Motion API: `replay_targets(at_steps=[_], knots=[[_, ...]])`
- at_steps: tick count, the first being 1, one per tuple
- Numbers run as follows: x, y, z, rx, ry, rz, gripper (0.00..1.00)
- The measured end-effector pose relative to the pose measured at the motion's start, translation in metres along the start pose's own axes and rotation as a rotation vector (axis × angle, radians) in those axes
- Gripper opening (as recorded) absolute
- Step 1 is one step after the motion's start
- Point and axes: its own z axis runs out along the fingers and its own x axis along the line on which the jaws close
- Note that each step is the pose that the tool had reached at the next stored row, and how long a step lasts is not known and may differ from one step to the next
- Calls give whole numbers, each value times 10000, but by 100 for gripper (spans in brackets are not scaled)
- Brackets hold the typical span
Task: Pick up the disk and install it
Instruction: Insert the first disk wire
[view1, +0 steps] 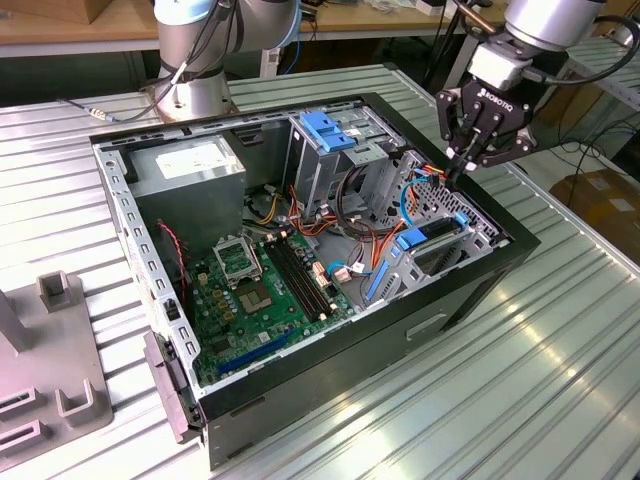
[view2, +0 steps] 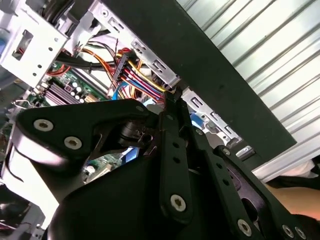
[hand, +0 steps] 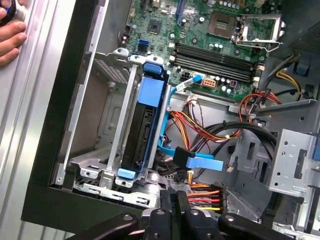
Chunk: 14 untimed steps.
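Gripper holds the case edge, jaws closed on its wall; disk sits upright in its bay.

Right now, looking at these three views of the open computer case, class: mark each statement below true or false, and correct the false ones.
1. The disk sits on edge in the case's drive bay. True.
2. The tool holds the disk. False: it holds the case's edge.
3. The tool's fingers are spread wide. False: they are closed on the case's edge.
4. A green motherboard lies inside the case. True.
5. The case rests on ribbed metal. True.
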Motion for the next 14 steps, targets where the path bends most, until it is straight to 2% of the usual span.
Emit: replay_targets(at_steps=[3,5,7,11,14], knots=[[0,0,2,-4,-4,362,16],[-1,3,5,-4,-10,471,16],[-9,41,6,-5,-12,487,16],[-34,159,8,-5,-10,516,16],[-38,181,10,-5,-12,588,16]])
